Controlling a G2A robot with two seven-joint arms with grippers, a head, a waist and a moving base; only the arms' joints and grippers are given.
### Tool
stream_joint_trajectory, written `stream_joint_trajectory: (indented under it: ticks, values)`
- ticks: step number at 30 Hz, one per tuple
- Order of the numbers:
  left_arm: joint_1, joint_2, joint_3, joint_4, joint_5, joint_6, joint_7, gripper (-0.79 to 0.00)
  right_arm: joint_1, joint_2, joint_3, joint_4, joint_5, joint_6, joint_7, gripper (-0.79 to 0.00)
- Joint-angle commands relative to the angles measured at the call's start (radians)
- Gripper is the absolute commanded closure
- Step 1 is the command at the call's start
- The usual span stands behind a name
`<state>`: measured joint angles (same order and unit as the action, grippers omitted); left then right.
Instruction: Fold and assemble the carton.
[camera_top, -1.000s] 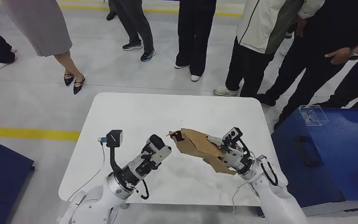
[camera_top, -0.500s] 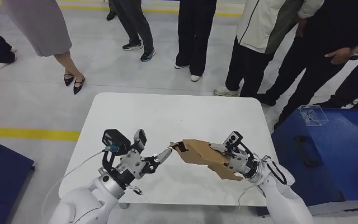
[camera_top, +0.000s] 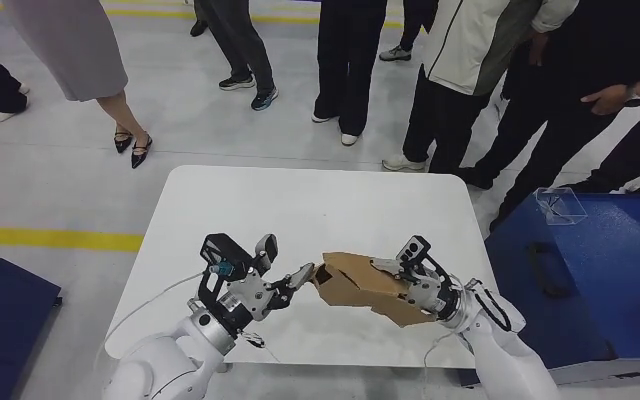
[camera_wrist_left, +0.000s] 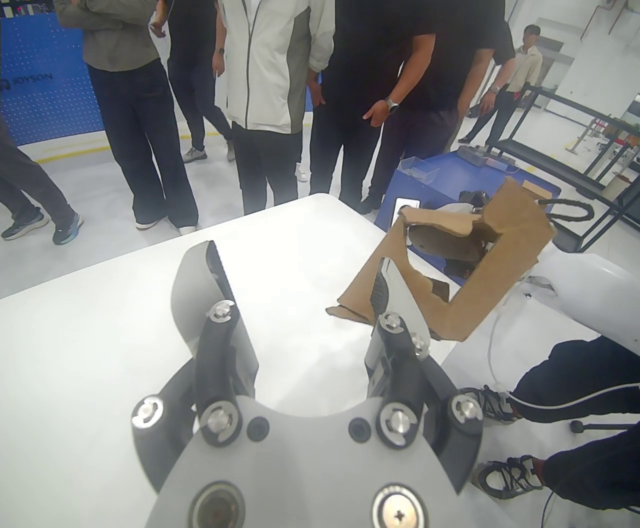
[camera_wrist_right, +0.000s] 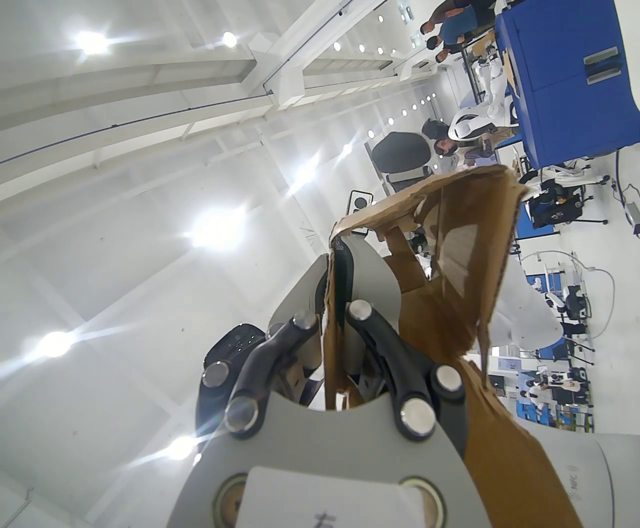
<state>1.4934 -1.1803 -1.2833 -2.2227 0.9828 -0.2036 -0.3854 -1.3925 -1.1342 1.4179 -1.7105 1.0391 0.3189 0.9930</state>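
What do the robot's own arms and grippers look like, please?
The left arm and right arm have glossy white shells. The left gripper and right gripper have pale grey bodies, black link bars with silver rivets, and pale fingers with black ribbed pads. Black cameras sit on both wrists; a black cable loops at the right one.

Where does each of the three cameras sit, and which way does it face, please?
Top view: above the arms, looking down on the white table and the carton; both arms show.
Left wrist view: on the left wrist, facing across the table to the carton; the left gripper shows, open.
Right wrist view: on the right wrist, facing up at the ceiling; the right gripper shows, shut on a carton wall.
Shared: the carton is in all three.
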Motion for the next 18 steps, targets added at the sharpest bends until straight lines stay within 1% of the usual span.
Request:
stream_joint_trajectory:
  ticks: [1, 4, 5, 9, 18]
  values:
    - [0.008, 0.000, -0.008, -0.003, -0.018, -0.007, 0.015, -0.517, 0.001, 0.000, 0.000, 0.000, 0.000, -0.002, -0.003, 0.000]
    - [0.018, 0.003, -0.019, -0.010, -0.023, -0.029, 0.014, -0.536, 0.003, 0.001, -0.001, 0.001, 0.002, -0.003, -0.007, 0.000]
    - [0.022, 0.004, -0.020, -0.012, -0.029, -0.040, 0.014, -0.523, 0.004, 0.001, -0.002, 0.001, 0.006, -0.003, -0.009, 0.000]
    - [0.033, 0.006, -0.026, -0.019, -0.028, -0.068, 0.020, -0.514, 0.007, 0.001, -0.004, -0.001, 0.010, -0.001, -0.015, 0.000]
    - [0.048, 0.009, -0.032, -0.024, -0.022, -0.081, 0.038, -0.520, 0.011, 0.002, -0.010, -0.007, 0.015, 0.002, -0.023, 0.000]
